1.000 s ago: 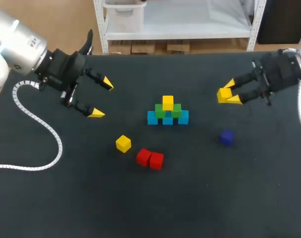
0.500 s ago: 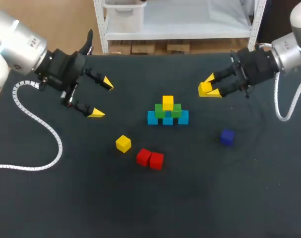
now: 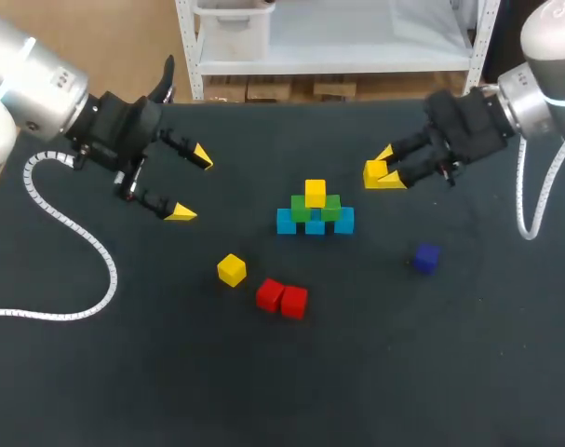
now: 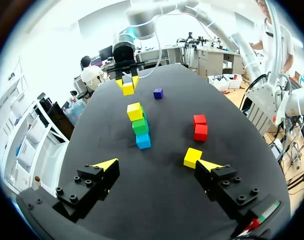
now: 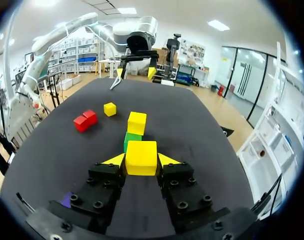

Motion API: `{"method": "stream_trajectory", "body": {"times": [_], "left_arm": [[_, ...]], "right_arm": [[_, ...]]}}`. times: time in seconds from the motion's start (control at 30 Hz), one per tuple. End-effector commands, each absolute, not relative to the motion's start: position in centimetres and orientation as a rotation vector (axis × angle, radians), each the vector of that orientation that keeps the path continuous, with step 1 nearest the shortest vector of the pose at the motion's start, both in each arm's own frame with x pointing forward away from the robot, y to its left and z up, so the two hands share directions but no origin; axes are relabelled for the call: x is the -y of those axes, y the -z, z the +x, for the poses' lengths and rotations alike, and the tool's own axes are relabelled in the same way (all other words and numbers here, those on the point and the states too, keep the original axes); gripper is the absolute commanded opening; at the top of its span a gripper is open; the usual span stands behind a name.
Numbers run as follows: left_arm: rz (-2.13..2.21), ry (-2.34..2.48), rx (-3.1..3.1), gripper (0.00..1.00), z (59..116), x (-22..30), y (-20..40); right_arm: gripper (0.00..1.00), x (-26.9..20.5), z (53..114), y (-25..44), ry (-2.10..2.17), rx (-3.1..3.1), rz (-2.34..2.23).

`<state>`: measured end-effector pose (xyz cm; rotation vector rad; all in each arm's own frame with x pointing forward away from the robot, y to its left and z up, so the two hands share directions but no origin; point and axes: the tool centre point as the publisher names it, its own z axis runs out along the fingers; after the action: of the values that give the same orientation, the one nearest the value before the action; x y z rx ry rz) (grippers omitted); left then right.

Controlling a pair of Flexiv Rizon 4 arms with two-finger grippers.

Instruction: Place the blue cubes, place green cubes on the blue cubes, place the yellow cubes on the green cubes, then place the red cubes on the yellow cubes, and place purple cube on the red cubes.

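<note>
Two red cubes (image 3: 282,298) touching on the tabletop (image 3: 450,372), loose yellow cube (image 3: 231,269) just beside them. Purple cube (image 3: 426,258) alone, off to the right. Mid-table stack: blue cubes (image 3: 315,224) in a row, green cubes (image 3: 302,209) on them, top yellow cube (image 3: 315,193) on the green. Right fingers (image 3: 392,182) narrow, clamped on held yellow cube (image 3: 375,171), in the air near the stack's right. Left fingers (image 3: 181,213) wide, holding nothing, well left of the stack.

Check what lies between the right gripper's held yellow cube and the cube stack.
Nothing: in the head view only bare table separates the yellow cube in the right gripper from the stack.
</note>
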<state>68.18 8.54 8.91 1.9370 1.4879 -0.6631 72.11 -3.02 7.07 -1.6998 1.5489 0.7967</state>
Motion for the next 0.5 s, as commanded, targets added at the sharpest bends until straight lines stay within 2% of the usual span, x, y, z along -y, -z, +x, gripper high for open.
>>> {"method": "stream_trajectory", "body": {"times": [0.03,0.5], "left_arm": [[1.937,0.663,-1.484,1.00,68.2,-8.6,-8.8],[1.937,0.663,-1.484,1.00,68.2,-8.6,-8.8]], "right_arm": [[0.00,2.3,71.6,-7.4,-0.766,-1.586,-1.711],[0.00,-0.2,70.8,-7.1,-0.794,-1.639,-1.697]]}}
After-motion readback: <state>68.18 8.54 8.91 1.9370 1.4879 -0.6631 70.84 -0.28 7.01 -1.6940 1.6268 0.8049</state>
